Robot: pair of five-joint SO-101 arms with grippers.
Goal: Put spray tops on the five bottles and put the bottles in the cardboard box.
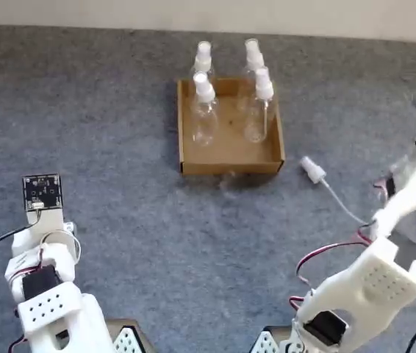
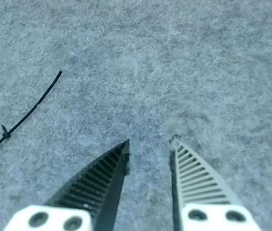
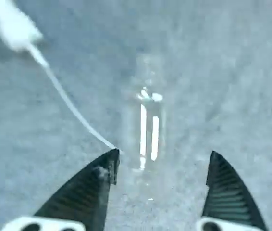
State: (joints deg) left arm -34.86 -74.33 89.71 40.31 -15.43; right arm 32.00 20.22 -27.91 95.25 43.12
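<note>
Surface: grey carpet (image 1: 120,191).
L gripper (image 2: 150,142): fingers apart, over bare carpet.
R gripper (image 3: 164,153): fingers apart, clear bottle (image 3: 148,127) just ahead betw. tips.
Spray top (image 1: 312,169): loose, beside box.
Cardboard box (image 1: 230,165): 2 capped bottles (image 1: 203,110) inside, 2 more by far wall.

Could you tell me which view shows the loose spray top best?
The high view: spray top and tube lie whole beside the cardboard box. The right wrist view crops it; the left wrist view faces carpet.
</note>
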